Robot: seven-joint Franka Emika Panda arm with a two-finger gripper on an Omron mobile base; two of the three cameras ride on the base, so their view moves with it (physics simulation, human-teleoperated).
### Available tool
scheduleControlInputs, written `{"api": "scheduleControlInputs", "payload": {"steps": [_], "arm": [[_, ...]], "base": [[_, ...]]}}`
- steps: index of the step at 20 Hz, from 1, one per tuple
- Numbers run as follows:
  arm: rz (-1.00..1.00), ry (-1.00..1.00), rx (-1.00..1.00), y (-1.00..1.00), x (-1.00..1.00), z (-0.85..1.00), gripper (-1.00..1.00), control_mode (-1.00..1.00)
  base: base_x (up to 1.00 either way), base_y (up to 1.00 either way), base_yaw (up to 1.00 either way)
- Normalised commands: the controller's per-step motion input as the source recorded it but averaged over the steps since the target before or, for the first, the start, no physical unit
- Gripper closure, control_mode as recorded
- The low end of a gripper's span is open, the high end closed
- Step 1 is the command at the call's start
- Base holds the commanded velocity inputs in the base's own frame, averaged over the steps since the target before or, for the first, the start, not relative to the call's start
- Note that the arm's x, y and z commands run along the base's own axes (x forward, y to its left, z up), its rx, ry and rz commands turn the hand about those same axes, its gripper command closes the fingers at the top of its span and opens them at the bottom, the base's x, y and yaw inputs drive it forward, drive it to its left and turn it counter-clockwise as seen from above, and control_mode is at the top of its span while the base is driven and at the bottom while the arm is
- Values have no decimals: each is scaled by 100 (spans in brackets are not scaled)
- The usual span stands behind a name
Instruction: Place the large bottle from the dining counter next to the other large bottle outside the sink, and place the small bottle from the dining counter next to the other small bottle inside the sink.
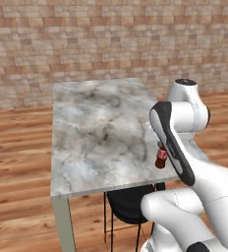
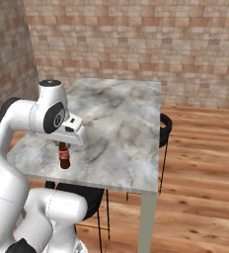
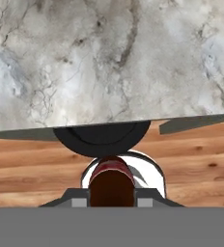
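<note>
The small brown bottle (image 2: 63, 157) with its red label hangs in the air just off the front edge of the marbled dining counter (image 2: 121, 123). My gripper (image 2: 62, 144) holds the bottle's neck. In the hand view the bottle's top (image 3: 111, 181) sits between the fingertips (image 3: 77, 200), which press against both of its sides. From the left base view the bottle (image 1: 160, 160) peeks out beside my forearm at the counter's (image 1: 96, 133) right edge. Its base is higher than the stone top. The large black bottle and the sink are out of view.
A black stool (image 1: 128, 202) stands under the counter's near edge, and a second one (image 2: 165, 126) stands at its right side. A thin pale leg (image 2: 146, 222) holds up the front corner. Wooden floor and brick walls surround the counter.
</note>
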Motion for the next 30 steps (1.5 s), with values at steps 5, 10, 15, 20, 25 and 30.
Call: {"api": "scheduleControlInputs", "payload": {"steps": [5, 10, 15, 20, 25, 30], "arm": [[0, -5, -4, 0, -22, 0, 100, -100], [0, -2, -4, 0, -3, 0, 100, -100], [0, 0, 0, 0, 0, 0, 100, -100], [0, 0, 0, 0, 0, 0, 100, -100], [0, 0, 0, 0, 0, 0, 100, -100], [0, 0, 0, 0, 0, 0, 100, 100]], "base": [[0, 0, 0], [0, 0, 0], [0, 0, 0], [0, 0, 0], [0, 0, 0], [-9, 5, 1]]}}
